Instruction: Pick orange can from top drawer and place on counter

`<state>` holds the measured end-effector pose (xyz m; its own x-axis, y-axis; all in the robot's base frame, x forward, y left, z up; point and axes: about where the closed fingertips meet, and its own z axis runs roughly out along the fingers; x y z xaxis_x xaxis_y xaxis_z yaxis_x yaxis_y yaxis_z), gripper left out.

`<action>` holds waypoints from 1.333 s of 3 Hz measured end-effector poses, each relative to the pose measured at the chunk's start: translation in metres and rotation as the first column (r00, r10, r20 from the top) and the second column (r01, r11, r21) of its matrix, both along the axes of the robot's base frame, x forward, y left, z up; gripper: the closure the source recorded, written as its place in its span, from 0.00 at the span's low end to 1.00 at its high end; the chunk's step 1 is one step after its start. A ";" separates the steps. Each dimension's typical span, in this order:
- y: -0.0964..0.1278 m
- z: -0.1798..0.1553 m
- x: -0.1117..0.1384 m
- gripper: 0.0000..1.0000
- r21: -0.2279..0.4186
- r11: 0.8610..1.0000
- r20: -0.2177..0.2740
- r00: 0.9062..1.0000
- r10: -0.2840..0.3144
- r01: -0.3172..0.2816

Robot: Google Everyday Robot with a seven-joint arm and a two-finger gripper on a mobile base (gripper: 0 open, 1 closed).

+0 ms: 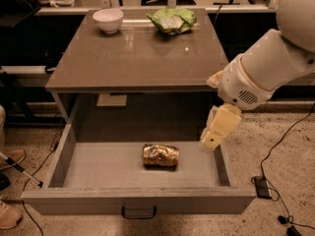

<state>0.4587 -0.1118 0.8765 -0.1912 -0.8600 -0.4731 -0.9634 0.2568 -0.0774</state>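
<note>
The orange can (160, 155) lies on its side on the floor of the open top drawer (98, 166), about mid-width and a little right of centre. The drawer's dark handle (139, 212) is on its front. The counter (133, 58) is the grey-brown top above the drawer. My white arm comes in from the upper right, and the gripper (216, 132) hangs over the drawer's right side, to the right of the can and apart from it.
A white bowl (108, 19) and a green wrinkly snack bag (172, 19) sit at the counter's far edge. A cable and a small black box (262, 187) lie on the floor right of the drawer. A person's shoes (9, 215) are at the left.
</note>
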 end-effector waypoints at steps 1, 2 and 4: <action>0.000 0.000 0.000 0.00 0.000 1.000 0.000 1.000 0.000 0.000; 0.013 -0.027 0.013 0.00 -0.007 1.000 0.008 1.000 -0.010 0.010; 0.068 -0.123 0.048 0.00 -0.026 0.999 -0.005 0.999 -0.047 0.047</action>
